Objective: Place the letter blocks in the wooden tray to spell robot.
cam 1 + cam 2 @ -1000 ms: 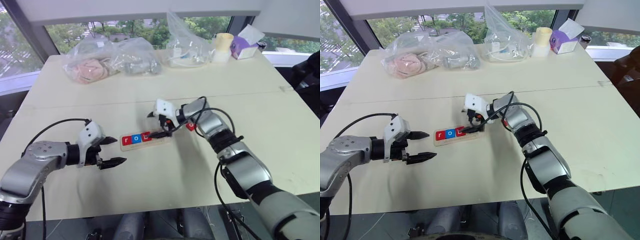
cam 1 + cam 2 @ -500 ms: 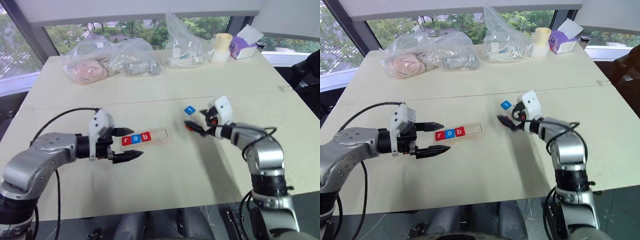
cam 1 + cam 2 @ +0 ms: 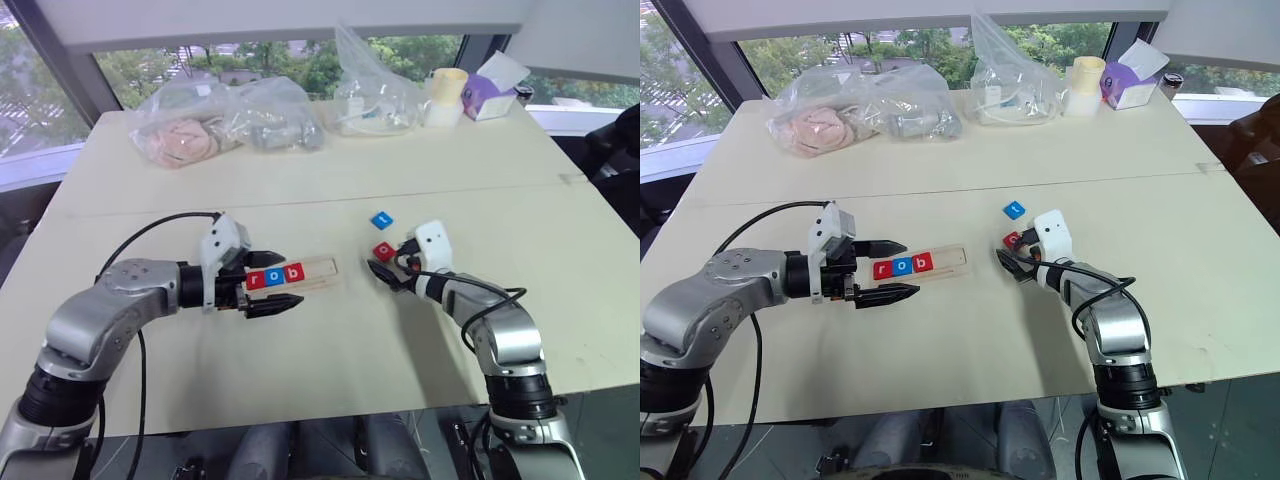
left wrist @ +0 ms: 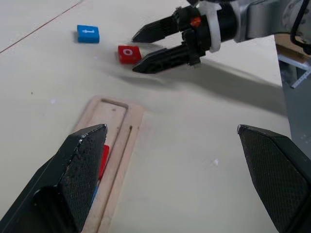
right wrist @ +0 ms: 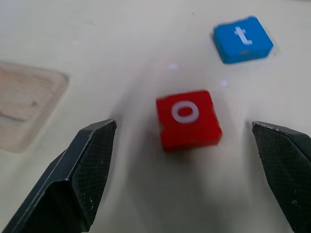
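Note:
The wooden tray (image 3: 318,268) lies mid-table with a red r (image 3: 254,280), a blue o (image 3: 272,277) and a red b (image 3: 292,273) in its slot. My left gripper (image 3: 297,279) is open, one finger on each side of the tray's left end. A loose red o block (image 5: 188,119) lies flat on the table just ahead of my open right gripper (image 3: 384,262), between the lines of its fingers. A blue t block (image 3: 380,219) sits a little beyond it.
Clear plastic bags (image 3: 200,125) with soft items, another bag (image 3: 372,95), a cream cup (image 3: 444,95) and a purple tissue box (image 3: 490,92) line the table's far edge. Cables hang off both arms.
My right gripper left the tray, where the b block now sits, swung right and sank down to the red o block. My left gripper slid right to the tray's left end.

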You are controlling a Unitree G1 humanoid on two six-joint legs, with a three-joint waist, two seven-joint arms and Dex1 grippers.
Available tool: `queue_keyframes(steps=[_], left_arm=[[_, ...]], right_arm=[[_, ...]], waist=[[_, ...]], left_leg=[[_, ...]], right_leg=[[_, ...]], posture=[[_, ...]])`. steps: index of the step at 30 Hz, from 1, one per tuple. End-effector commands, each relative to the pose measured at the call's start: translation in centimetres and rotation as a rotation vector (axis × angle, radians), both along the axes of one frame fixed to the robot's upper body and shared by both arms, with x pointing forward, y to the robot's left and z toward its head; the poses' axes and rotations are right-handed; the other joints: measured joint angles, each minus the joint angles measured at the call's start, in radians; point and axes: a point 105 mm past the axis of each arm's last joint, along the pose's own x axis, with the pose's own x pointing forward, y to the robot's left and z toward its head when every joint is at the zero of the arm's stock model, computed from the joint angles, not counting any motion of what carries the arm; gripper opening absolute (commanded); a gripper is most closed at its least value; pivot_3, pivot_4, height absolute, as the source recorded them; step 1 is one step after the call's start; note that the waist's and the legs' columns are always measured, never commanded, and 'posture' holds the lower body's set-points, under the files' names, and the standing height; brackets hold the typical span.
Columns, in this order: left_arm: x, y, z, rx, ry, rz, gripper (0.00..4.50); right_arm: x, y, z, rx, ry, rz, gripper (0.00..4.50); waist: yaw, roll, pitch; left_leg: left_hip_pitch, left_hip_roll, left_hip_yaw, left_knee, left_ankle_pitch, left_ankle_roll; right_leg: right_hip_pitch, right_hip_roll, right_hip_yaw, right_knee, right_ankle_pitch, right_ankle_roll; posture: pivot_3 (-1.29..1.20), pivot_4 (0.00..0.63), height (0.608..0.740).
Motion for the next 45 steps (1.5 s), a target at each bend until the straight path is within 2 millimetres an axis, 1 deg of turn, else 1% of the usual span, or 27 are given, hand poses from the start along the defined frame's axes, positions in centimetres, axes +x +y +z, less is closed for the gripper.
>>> queue_keyframes(steps=[1,2,3,5,8,11,13,15,17,21,23,26,29,31,33,34,35,36,38,41,43,44,45], left_arm=[[-0.1,-0.1,0.6,0.001,-0.04,-0.002,4.5],[-0.1,0.0,0.6,0.001,-0.04,0.001,4.5],[-0.1,0.0,0.6,0.001,-0.04,0.003,4.5],[-0.2,0.1,0.4,0.004,-0.038,0.008,4.5],[-0.3,0.3,0.1,0.008,-0.034,0.012,4.5],[-0.4,0.3,-0.1,0.014,-0.035,0.011,4.5],[-0.5,0.3,-0.1,0.016,-0.038,0.007,4.5],[-0.6,0.2,0.0,0.017,-0.044,-0.001,4.5],[-0.7,0.0,-0.1,0.023,-0.052,-0.014,4.5],[-0.8,-0.6,-0.5,0.052,-0.067,-0.049,4.5],[-0.8,-1.0,-0.6,0.055,-0.072,-0.065,4.5],[-0.7,-1.3,-0.7,0.049,-0.071,-0.08,4.5],[-0.3,-0.8,-1.5,0.061,-0.054,-0.068,4.5],[-0.2,-0.6,-1.8,0.063,-0.045,-0.065,4.5],[-0.1,-0.5,-1.8,0.061,-0.042,-0.065,4.5],[-0.1,-0.5,-1.9,0.061,-0.042,-0.064,4.5],[-0.1,-0.5,-1.9,0.062,-0.041,-0.062,4.5],[-0.1,-0.5,-2.0,0.063,-0.04,-0.061,4.5],[-0.1,-0.4,-2.0,0.063,-0.039,-0.058,4.5],[-0.3,-0.1,-1.6,0.057,-0.035,-0.062,4.5],[-0.4,0.3,-1.2,0.054,-0.03,-0.079,4.5],[-0.5,0.4,-1.1,0.054,-0.028,-0.086,4.5],[-0.7,0.5,-0.9,0.066,-0.026,-0.108,4.5]], right_arm=[[0.6,0.1,0.4,-0.008,-0.035,0.002,3.19],[0.7,0.1,0.3,-0.009,-0.038,0.003,2.72],[0.8,0.1,0.3,-0.01,-0.04,0.005,2.01],[0.8,0.3,0.3,-0.006,-0.046,0.012,1.17],[0.5,0.4,0.8,-0.005,-0.063,0.024,1.12],[-0.3,-0.2,1.7,-0.026,-0.088,-0.002,1.12],[-1.2,-0.7,2.6,-0.013,-0.089,-0.06,1.12],[-2.6,-0.9,3.0,0.027,-0.055,-0.134,1.12],[-4.1,-0.9,2.9,0.077,-0.002,-0.206,1.12],[-6.5,-0.4,2.6,0.097,0.063,-0.287,1.12],[-7.1,0.1,2.4,0.115,0.096,-0.307,1.12],[-7.7,0.8,1.8,0.073,0.134,-0.312,1.12],[-8.0,1.6,1.2,0.095,0.169,-0.311,1.12],[-8.1,1.6,1.1,0.105,0.176,-0.311,2.15],[-8.1,1.7,1.1,0.103,0.18,-0.3,3.07],[-8.1,1.7,1.1,0.1,0.18,-0.3,3.7],[-8.0,1.6,1.2,0.095,0.177,-0.306,4.17],[-7.9,1.4,1.3,0.092,0.168,-0.306,4.46],[-7.5,0.9,2.1,0.085,0.12,-0.288,4.46],[-6.6,0.2,4.6,0.018,-0.057,-0.119,4.46],[-7.0,0.5,5.2,-0.003,-0.111,0.112,4.46],[-7.2,0.4,5.3,-0.01,-0.124,0.184,4.46],[-7.9,0.2,4.9,-0.037,-0.112,0.329,4.46]], waist=[[0.0,0.0,0.0],[0.0,0.0,0.0],[0.0,0.0,0.0],[0.0,0.0,0.0],[0.0,0.0,0.0],[0.004,0.0,0.0],[0.007,0.0,0.0],[0.007,0.0,0.0],[0.007,0.0,0.0],[0.006,0.0,0.0],[0.004,0.0,0.0],[0.005,0.0,0.0],[0.005,0.0,0.0],[0.003,0.0,0.0],[0.003,0.0,0.0],[0.003,0.0,0.0],[0.004,0.0,0.0],[0.004,0.0,0.0],[0.004,0.0,0.0],[0.004,0.0,0.0],[0.003,0.0,0.0],[0.003,0.0,0.0],[0.003,-0.001,0.0]], left_leg=[[0.0,0.0,0.0,0.0,0.0,0.0],[0.0,0.0,0.0,0.0,0.0,0.0],[0.0,0.0,0.0,0.0,0.0,0.0],[0.0,0.0,0.0,0.0,0.0,0.0],[0.0,0.0,0.0,0.0,0.0,0.0],[0.0,0.0,0.0,0.0,0.0,0.0],[0.0,0.0,0.0,0.0,0.0,0.0],[-0.001,0.0,-0.001,0.0,0.0,0.0],[0.0,0.0,-0.001,0.0,0.0,0.0],[-0.001,0.0,-0.001,0.0,0.0,0.0],[-0.001,0.0,-0.001,0.0,0.0,0.0],[-0.001,0.0,-0.001,0.0,0.0,0.0],[-0.001,0.0,-0.001,-0.001,0.0,0.0],[-0.001,0.0,-0.001,-0.001,0.0,0.0],[-0.001,0.0,-0.001,-0.001,0.0,0.0],[-0.001,0.0,-0.001,-0.001,0.0,0.0],[-0.001,0.0,-0.001,-0.001,0.0,0.0],[-0.001,0.0,-0.001,-0.001,0.0,0.0],[-0.001,0.0,-0.001,-0.001,0.0,0.0],[-0.001,0.0,-0.001,-0.001,0.0,0.0],[-0.001,-0.001,0.0,-0.001,0.0,0.0],[-0.001,0.0,0.0,-0.001,0.0,0.0],[-0.001,0.0,0.0,-0.001,-0.001,0.001]], right_leg=[[0.0,0.0,0.0,0.0,0.0,0.0],[0.0,0.0,0.0,0.0,0.0,0.0],[0.0,0.0,0.0,0.0,0.0,0.0],[0.0,0.0,0.0,0.0,0.0,0.0],[0.0,0.0,0.0,0.0,0.0,0.0],[0.0,0.0,0.0,0.0,0.0,0.0],[0.0,0.0,0.0,0.0,0.0,0.0],[0.0,0.0,0.0,0.0,-0.001,-0.001],[0.0,0.0,0.0,0.0,-0.001,-0.002],[0.0,-0.001,0.0,0.0,-0.002,-0.003],[0.0,-0.001,0.0,0.0,-0.002,-0.003],[-0.001,-0.001,0.0,0.0,-0.002,-0.003],[-0.001,-0.001,0.0,-0.001,-0.002,-0.003],[-0.001,-0.001,0.0,-0.001,-0.002,-0.003],[-0.001,-0.001,0.0,-0.001,-0.002,-0.003],[-0.001,-0.001,0.0,-0.001,-0.002,-0.003],[-0.001,-0.001,0.0,-0.001,-0.002,-0.003],[-0.001,-0.001,-0.001,-0.001,-0.002,-0.003],[-0.001,-0.001,-0.001,-0.001,-0.002,-0.003],[0.0,-0.001,-0.001,-0.002,-0.002,-0.002],[0.0,-0.001,-0.001,-0.002,-0.002,-0.002],[0.001,-0.001,-0.002,-0.003,-0.003,0.0],[0.002,-0.001,-0.002,-0.003,-0.005,0.002]], posture=[[0.0,0.15,0.74],[0.0,0.15,0.74],[0.0,0.15,0.74],[0.0,0.15,0.74],[0.0,0.15,0.74],[0.0,0.15,0.74],[0.0,0.15,0.74],[0.0,0.15,0.74],[0.0,0.15,0.74],[0.0,0.15,0.74],[0.0,0.15,0.74],[0.0,0.15,0.74],[0.0,0.15,0.74],[0.0,0.15,0.74],[0.0,0.15,0.74],[0.0,0.15,0.74],[0.0,0.15,0.74],[0.0,0.15,0.74],[0.0,0.15,0.74],[0.0,0.15,0.74],[0.0,0.15,0.74],[0.0,0.15,0.74],[0.0,0.15,0.74]])
